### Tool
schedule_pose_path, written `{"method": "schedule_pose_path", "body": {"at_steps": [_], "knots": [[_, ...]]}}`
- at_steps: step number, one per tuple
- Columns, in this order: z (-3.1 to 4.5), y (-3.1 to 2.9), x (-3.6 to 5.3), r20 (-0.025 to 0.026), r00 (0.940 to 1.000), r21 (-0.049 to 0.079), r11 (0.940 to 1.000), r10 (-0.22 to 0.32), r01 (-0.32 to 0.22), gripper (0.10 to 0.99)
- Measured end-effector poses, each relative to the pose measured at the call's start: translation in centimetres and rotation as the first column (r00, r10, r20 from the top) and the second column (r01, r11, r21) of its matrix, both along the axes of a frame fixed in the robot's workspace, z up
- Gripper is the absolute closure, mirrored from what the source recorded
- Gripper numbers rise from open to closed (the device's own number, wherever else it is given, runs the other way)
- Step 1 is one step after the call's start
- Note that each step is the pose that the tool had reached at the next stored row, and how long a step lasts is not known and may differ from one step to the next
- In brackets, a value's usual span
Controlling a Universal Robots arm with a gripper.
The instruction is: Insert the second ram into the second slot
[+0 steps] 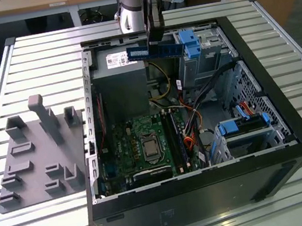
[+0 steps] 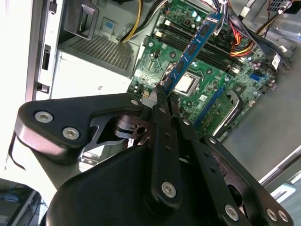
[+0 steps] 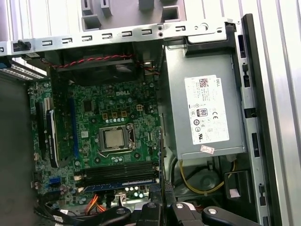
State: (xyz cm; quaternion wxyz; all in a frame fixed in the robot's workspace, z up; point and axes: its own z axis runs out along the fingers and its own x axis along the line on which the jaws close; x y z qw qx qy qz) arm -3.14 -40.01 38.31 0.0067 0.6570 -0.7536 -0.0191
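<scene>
the second ram (image 1: 155,51) is sitting clenched between the fingers of the gripper (image 1: 154,40), gripped near its middle so the blue stick is reaching out past both sides of them. in the second wrist view it is running straight out from the fingertips (image 2: 160,92), chips facing up, with the motherboard (image 2: 214,77) lying well beyond it. below the fingers in the exterior view is the open gap beside the power supply (image 1: 119,80), not the board, so the stick is hanging high and well apart from the memory slots (image 3: 120,170).

a blue strip along one slot in the first wrist view is probably a stick already seated, though i cannot tell for sure. doing this well, i judge, is depending on turning the stick's long edge parallel to the free slot beside it. it is also depending on keeping it upright and pressing evenly at both ends. the loose cables (image 1: 192,132) beside the slots are risking a snag.
</scene>
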Motion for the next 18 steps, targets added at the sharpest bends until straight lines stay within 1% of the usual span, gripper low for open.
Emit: {"method": "schedule_pose_path", "body": {"at_steps": [7,11,14,18], "knots": [[0.00,0.00,0.00,0.0000,0.9992,-0.001,0.9992,-0.039,0.039,0.949],[-0.02,-0.01,0.00,0.0000,0.9976,-0.001,0.9976,-0.069,0.069,0.949],[-0.02,-0.01,0.00,0.0000,0.9956,-0.001,0.9956,-0.094,0.094,0.949],[-0.03,-0.01,0.00,0.0000,0.9915,-0.001,0.9915,-0.130,0.130,0.949]]}}
